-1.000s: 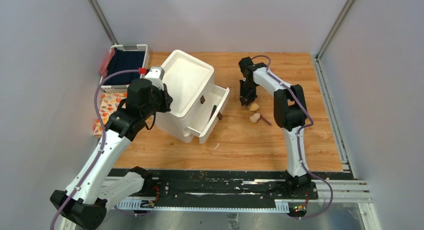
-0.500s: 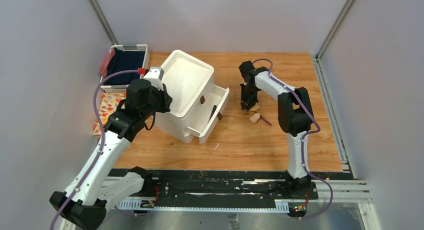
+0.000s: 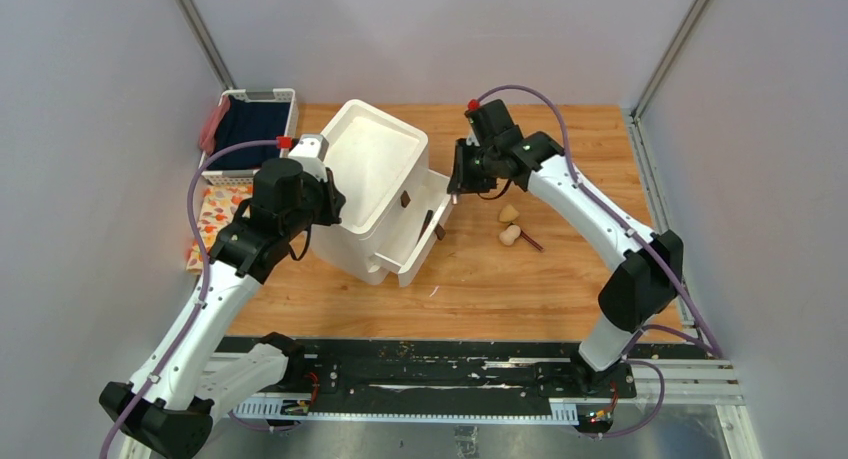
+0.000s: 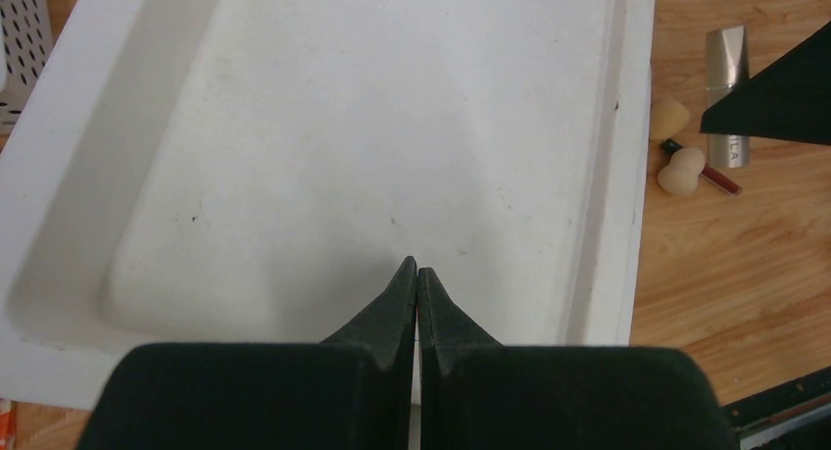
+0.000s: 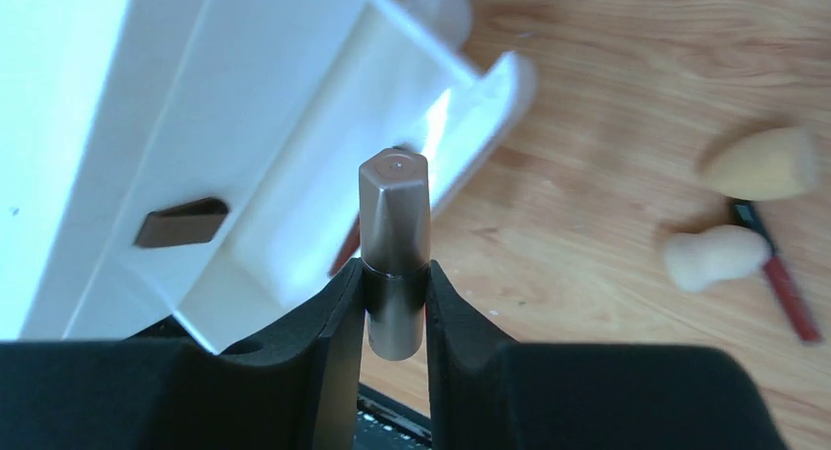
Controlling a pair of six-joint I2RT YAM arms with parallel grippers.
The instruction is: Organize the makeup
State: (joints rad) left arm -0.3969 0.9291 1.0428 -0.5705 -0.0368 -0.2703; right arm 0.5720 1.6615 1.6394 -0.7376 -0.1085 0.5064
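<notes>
My right gripper [image 5: 394, 274] is shut on a silver makeup tube [image 5: 394, 205], held end-up over the front edge of the open drawer [image 5: 294, 225] of the white drawer box [image 3: 375, 184]. From above, that gripper [image 3: 460, 179] hangs just right of the drawer [image 3: 432, 214], which holds a dark stick [image 3: 427, 222]. Two beige sponges [image 3: 508, 214] [image 3: 510, 235] and a reddish stick [image 3: 530, 243] lie on the wood to the right. My left gripper [image 4: 416, 270] is shut and empty over the box's recessed top [image 4: 343, 126].
A white basket with dark blue cloth [image 3: 250, 124] stands at the back left, with a patterned packet [image 3: 215, 217] in front of it. The black base rail [image 3: 430, 369] runs along the near edge. Grey walls close in both sides.
My right gripper closed on the silver tube beside the sponges, lifted it and carried it left to the open drawer. The left arm has not moved.
</notes>
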